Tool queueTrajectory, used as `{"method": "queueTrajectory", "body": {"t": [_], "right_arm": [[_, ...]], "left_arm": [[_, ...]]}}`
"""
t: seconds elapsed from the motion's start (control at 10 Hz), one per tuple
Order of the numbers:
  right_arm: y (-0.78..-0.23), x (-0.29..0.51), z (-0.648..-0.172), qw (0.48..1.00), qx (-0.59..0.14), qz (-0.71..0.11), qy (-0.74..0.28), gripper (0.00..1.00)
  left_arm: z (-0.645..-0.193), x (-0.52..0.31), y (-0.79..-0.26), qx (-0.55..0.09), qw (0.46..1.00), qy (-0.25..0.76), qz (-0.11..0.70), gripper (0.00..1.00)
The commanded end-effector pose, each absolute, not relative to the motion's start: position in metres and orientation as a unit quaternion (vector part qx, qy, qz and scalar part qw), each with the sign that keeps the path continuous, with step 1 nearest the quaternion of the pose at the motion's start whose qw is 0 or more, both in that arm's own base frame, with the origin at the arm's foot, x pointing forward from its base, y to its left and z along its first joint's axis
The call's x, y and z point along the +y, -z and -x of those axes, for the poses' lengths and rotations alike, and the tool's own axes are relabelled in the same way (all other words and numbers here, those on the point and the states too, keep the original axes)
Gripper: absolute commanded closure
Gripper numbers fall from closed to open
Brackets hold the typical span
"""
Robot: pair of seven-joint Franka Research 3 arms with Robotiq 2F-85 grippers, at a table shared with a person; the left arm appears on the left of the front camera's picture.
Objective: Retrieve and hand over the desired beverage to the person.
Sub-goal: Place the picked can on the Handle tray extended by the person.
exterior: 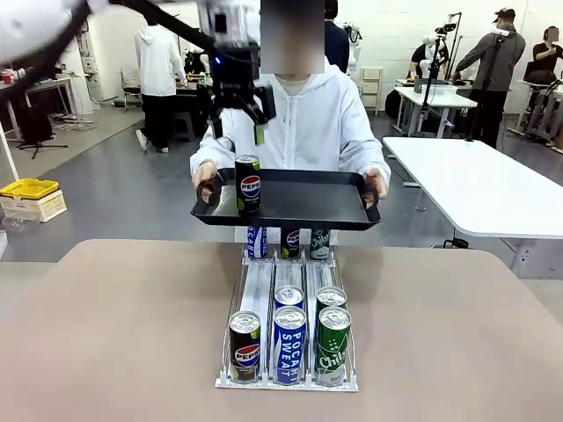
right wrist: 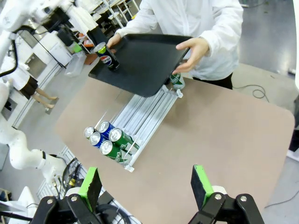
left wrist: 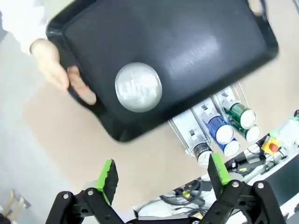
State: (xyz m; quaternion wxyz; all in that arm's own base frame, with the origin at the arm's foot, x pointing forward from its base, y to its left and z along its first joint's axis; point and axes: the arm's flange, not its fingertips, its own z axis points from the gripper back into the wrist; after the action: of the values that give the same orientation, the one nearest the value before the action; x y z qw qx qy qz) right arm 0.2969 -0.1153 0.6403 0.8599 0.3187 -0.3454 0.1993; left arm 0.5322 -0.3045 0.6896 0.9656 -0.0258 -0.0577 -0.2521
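Left gripper: the left gripper hangs with its green-padded jaws spread wide and nothing between them. It is above and to one side of the can and clear of its lid.
Desired beverage: a black Pepsi can with a silver top stands upright on the tray, toward its left end.
Tray: the black rectangular plastic tray is held in the air over the far end of the rack and is not resting on the table.
Person's grip: the person in the white zip jacket holds both ends. The hand on the left handle is just beside the can, and the hand on the right handle is well apart from it.
Rack: a clear plastic three-lane can rack runs near to far. At its near end stand a black Pepsi, a blue Pocari Sweat can and a green Chilsung can.
Right gripper: the right gripper is wide open and empty, above the near right part of the tan table.
Task state: the handover looks all but done, since the can rests on the person's tray.
Risk, arm: if the arm leaves sideways rather than upward, a finger could clip the tall can and topple it.
Risk, tray: the load sits off-centre, so a dip at the left end could slide the can off the rim.
Risk, rack: lowering the tray could knock the cans beneath it.
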Motion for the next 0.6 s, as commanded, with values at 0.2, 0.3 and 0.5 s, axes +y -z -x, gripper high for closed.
{"method": "queueTrajectory", "body": {"t": [0.2, 0.3, 0.5], "right_arm": [[-0.641, -0.115, -0.299, 0.849, -0.355, -0.334, -0.206, 0.0], [-0.641, -0.115, -0.299, 0.849, -0.355, -0.334, -0.206, 0.0], [-0.641, -0.115, -0.299, 0.849, -0.355, -0.334, -0.206, 0.0]], "left_arm": [[-0.378, -0.169, -0.628, -0.175, 0.92, 0.344, 0.063, 0.0], [-0.364, -0.153, -0.632, -0.199, 0.916, 0.338, 0.082, 0.0], [-0.344, -0.125, -0.649, -0.231, 0.91, 0.324, 0.116, 0.0]]}}
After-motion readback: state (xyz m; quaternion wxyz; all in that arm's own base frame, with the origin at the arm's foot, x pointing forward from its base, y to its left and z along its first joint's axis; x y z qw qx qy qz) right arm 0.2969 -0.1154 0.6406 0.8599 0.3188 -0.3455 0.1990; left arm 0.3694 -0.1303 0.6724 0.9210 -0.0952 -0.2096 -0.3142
